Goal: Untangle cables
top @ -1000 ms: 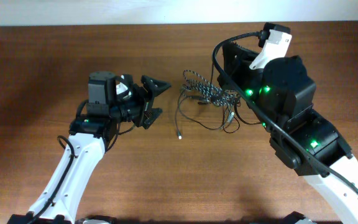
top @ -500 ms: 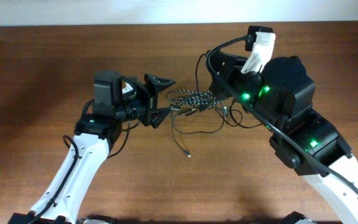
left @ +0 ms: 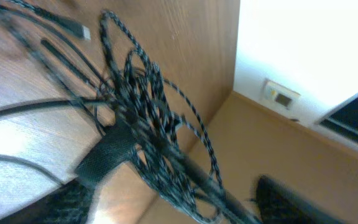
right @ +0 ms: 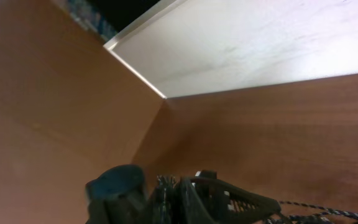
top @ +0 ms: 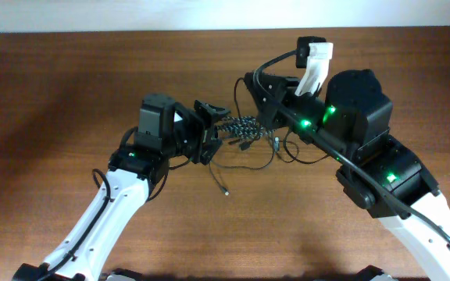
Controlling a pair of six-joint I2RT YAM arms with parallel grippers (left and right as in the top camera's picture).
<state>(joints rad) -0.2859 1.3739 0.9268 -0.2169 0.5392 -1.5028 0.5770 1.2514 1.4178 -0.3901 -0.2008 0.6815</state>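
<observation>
From where I stand, the left arm comes up from the near left corner of the table (top: 53, 101) and reaches toward the middle. The left gripper (top: 212, 129) has its fingers spread wide, one on either side of the near end of the speckled braided cord (top: 241, 126). Its wrist camera shows that cord as a loose coil of loops with a dark strap (left: 104, 158) across it. The coil sits in the gap between the two fingers and is not squeezed by them.

The bundle is about midway between the left and right edges, closer to the far edge than the near one. The thin black cords (top: 244, 165) sag out of it in a loop toward the near edge. One of them trails off to a small plug end (top: 226, 190) hanging alone above the wood.

On the right, the other arm leans in from the near right corner and covers that end of the bundle. The right gripper (right: 185, 198) shows only at the bottom edge of its own camera's view. Speckled strands run out beside it. Its fingers are pressed together.
</observation>
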